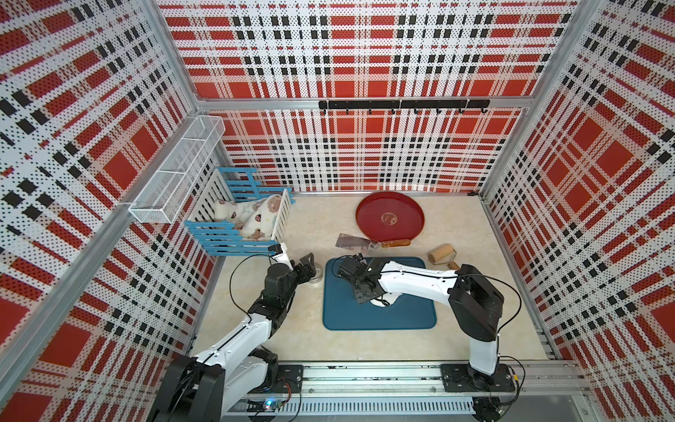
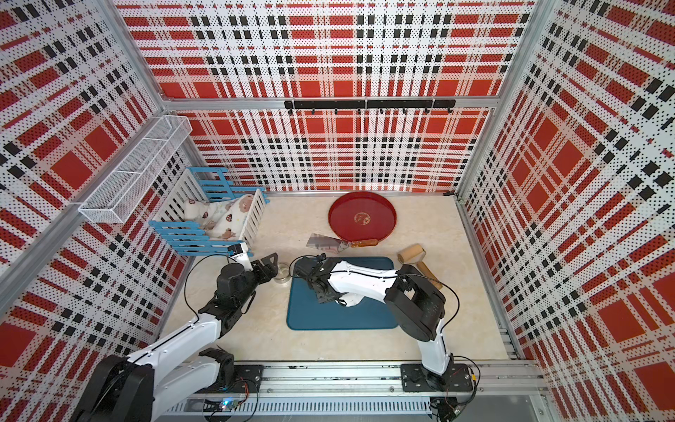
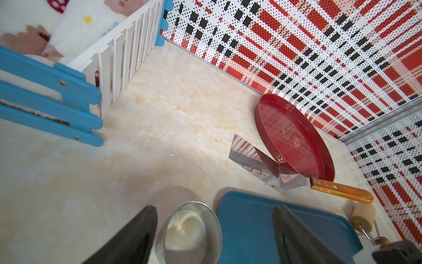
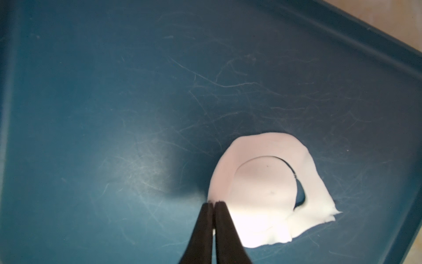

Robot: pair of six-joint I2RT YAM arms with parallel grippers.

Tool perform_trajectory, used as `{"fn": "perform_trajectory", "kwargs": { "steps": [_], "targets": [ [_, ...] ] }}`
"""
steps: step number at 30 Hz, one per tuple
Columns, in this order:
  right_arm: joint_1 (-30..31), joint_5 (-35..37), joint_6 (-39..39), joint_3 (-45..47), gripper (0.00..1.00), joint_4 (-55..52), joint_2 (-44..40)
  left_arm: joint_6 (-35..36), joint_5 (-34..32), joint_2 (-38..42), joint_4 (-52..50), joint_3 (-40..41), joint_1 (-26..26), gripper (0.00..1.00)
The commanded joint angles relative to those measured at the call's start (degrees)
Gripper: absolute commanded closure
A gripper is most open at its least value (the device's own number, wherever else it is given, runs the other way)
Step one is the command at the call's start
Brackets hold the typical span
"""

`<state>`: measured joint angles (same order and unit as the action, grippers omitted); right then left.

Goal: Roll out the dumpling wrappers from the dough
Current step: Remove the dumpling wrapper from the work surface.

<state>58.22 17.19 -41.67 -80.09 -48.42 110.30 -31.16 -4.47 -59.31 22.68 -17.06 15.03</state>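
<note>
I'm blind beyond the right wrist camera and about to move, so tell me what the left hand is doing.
Observer: The left hand is open over the steel cup, which stands on the table beside the blue mat.
Operator: Locate the roller.
Observer: The wooden roller lies on the table past the mat's far right corner, nothing holding it.
Operator: Now the scraper.
Observer: The wood-handled scraper lies between the mat and the red round tray.

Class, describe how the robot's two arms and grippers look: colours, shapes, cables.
The left arm and right arm show white shell links, black joint housings, thin black cables looping alongside. The left gripper and right gripper have black, tapering wedge fingers.
</note>
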Motion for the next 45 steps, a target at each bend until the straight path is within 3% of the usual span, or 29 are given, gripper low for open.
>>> {"fn": "perform_trajectory", "kwargs": {
  "steps": [1, 45],
  "targets": [
    [-0.1, 1.3, -0.7, 0.4, 0.91, -0.4, -3.1, 0.9, 0.5, -0.2, 1.4, 0.2, -0.4, 0.16],
    [-2.4, 5.1, -3.6, 8.7, 0.91, -3.3, -14.4, 1.0, 0.2, -0.1, 1.5, 0.4, -0.4, 0.16]
  ]
}}
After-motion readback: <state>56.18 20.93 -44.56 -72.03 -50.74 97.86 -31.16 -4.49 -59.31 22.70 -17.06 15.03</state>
